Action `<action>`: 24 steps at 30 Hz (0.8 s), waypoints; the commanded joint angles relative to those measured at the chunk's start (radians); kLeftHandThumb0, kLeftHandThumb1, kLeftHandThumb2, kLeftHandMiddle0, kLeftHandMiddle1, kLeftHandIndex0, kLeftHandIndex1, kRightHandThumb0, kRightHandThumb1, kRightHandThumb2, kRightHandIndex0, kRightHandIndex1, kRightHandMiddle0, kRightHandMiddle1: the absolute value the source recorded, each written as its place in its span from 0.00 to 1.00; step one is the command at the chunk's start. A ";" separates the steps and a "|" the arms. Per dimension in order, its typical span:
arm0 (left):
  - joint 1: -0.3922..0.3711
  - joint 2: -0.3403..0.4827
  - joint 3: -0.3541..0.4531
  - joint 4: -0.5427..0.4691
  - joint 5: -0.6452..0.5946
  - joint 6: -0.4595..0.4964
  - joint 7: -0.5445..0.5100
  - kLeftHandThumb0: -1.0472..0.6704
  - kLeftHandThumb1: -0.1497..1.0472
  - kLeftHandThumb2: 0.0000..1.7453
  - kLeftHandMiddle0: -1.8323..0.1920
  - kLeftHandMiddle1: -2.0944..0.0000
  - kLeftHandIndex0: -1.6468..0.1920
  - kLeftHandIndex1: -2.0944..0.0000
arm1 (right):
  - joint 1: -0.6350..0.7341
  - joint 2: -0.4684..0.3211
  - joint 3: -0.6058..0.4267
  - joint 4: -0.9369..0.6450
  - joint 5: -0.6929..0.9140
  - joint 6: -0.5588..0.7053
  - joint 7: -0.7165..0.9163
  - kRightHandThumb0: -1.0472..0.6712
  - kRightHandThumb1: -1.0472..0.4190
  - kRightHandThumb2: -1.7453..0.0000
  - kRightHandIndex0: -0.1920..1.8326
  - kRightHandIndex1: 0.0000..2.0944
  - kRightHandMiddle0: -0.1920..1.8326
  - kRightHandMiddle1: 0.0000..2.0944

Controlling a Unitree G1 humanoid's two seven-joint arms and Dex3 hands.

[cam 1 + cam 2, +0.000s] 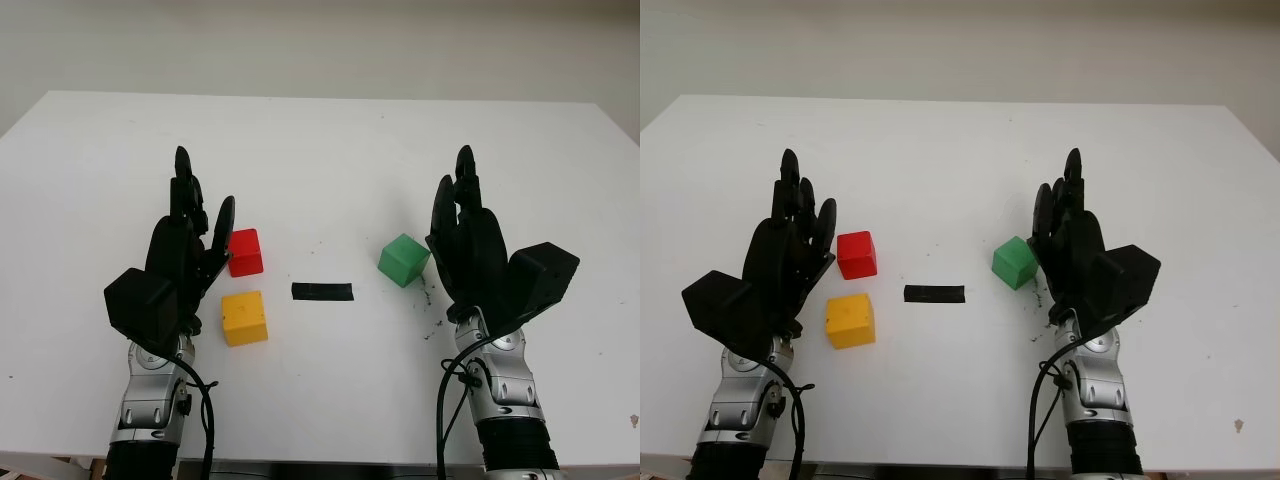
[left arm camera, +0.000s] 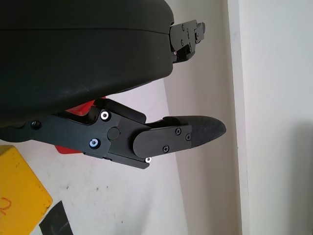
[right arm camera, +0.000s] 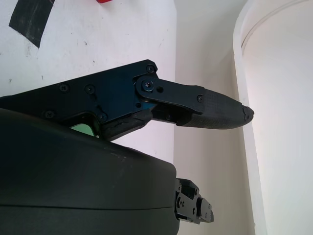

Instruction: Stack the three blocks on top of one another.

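At lower left we see the left hand open, holding nothing, just beside the red block and yellow block. Black tape sits center. The green block lies beside the open right hand.

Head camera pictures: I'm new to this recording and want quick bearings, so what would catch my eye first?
Two black hands rise over the white table: the left hand beside the red block and yellow block, the right hand beside the green block. Both are open, holding nothing. A strip of black tape lies between the blocks, none yet stacked.
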 commanded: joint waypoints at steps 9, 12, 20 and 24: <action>-0.009 0.005 -0.002 -0.015 0.013 -0.002 0.005 0.28 1.00 0.30 1.00 0.98 1.00 0.98 | -0.003 -0.003 -0.002 -0.011 0.005 0.001 0.007 0.16 0.00 0.65 0.00 0.00 0.00 0.00; -0.005 0.012 0.002 -0.024 0.023 0.003 0.010 0.27 1.00 0.29 1.00 0.98 1.00 0.98 | -0.001 -0.006 0.001 -0.013 -0.003 -0.003 0.006 0.16 0.00 0.64 0.00 0.00 0.00 0.00; -0.046 0.144 0.033 -0.091 0.156 0.058 0.048 0.24 1.00 0.25 0.94 0.96 0.95 0.96 | -0.009 -0.014 -0.001 -0.006 -0.007 -0.016 0.016 0.17 0.00 0.63 0.00 0.00 0.00 0.00; -0.085 0.272 0.029 -0.195 0.295 0.214 0.018 0.21 1.00 0.14 0.89 0.96 0.78 0.91 | -0.005 -0.013 -0.003 -0.012 -0.009 -0.021 0.014 0.17 0.00 0.63 0.00 0.00 0.00 0.00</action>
